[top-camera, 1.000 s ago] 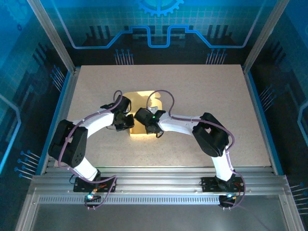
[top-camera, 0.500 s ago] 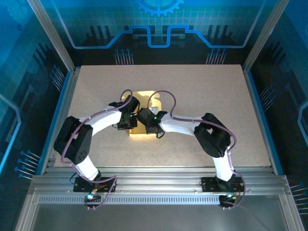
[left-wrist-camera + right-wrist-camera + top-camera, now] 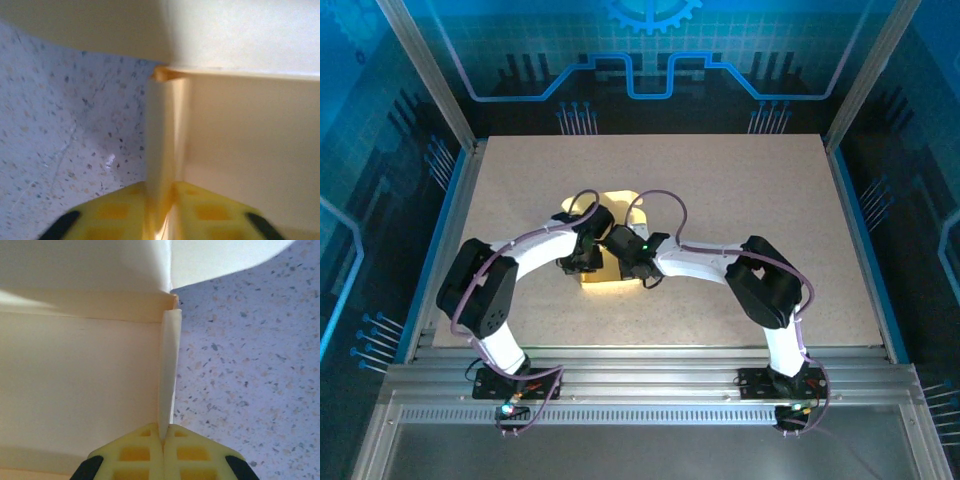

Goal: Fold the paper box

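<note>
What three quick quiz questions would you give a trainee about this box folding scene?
1. True or false: the right gripper is pinching an upright wall of the paper box.
2. The left gripper holds: A) a box wall, B) a cable, C) nothing.
3. Fill in: the box sits on the speckled ___.
Key: 1 true; 2 A; 3 table.

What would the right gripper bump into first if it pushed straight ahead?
Probably the paper box itself: the right gripper pinches a side wall that runs ahead to the box's corner.
</note>
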Motion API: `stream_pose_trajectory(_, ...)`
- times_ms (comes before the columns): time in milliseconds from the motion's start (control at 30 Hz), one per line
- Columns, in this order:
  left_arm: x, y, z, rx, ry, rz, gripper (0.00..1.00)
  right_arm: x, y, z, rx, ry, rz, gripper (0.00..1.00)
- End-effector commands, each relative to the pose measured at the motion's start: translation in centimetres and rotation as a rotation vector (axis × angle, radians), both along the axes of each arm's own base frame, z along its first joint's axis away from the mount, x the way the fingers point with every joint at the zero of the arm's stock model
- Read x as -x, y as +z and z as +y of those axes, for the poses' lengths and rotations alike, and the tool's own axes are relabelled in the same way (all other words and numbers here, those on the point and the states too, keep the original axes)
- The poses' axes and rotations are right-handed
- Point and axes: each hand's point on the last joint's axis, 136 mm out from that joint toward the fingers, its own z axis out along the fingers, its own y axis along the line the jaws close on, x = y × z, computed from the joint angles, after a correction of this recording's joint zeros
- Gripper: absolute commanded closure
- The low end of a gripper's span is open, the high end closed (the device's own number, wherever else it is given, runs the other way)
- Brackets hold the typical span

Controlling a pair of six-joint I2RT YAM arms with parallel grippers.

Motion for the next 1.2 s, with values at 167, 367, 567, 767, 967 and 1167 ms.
stream_pose_trajectory(167,4.4,-4.3,-0.2,0.037,0.038,0.201,0.94,0.4,1.6,1.6,-0.099,0.017,-0.001,1.0)
stream_pose_trajectory(367,4.0,-3.4,0.0,0.024,0.031,0.182,1.0,0.4,1.3,1.4,-0.094,0.014,0.006,1.0)
stream_pose_trajectory(567,4.2,-3.4,0.7,-0.013,0.034,0.188,1.0,0.4,1.5,1.4,-0.089,0.016,0.0,1.0)
stream_pose_trajectory(767,3.4,-1.9,-0.1,0.046,0.046,0.121,0.66,0.2,1.6,1.2,-0.073,0.013,-0.007,1.0)
stream_pose_trajectory(967,2.0,0.7,-0.2,0.109,0.067,0.03,0.64,0.0,1.2,0.5,-0.05,-0.003,-0.004,1.0)
stream_pose_trajectory(1167,1.8,2.1,0.6,0.197,0.119,-0.035,0.59,-0.2,1.4,0.2,-0.042,-0.008,-0.006,1.0)
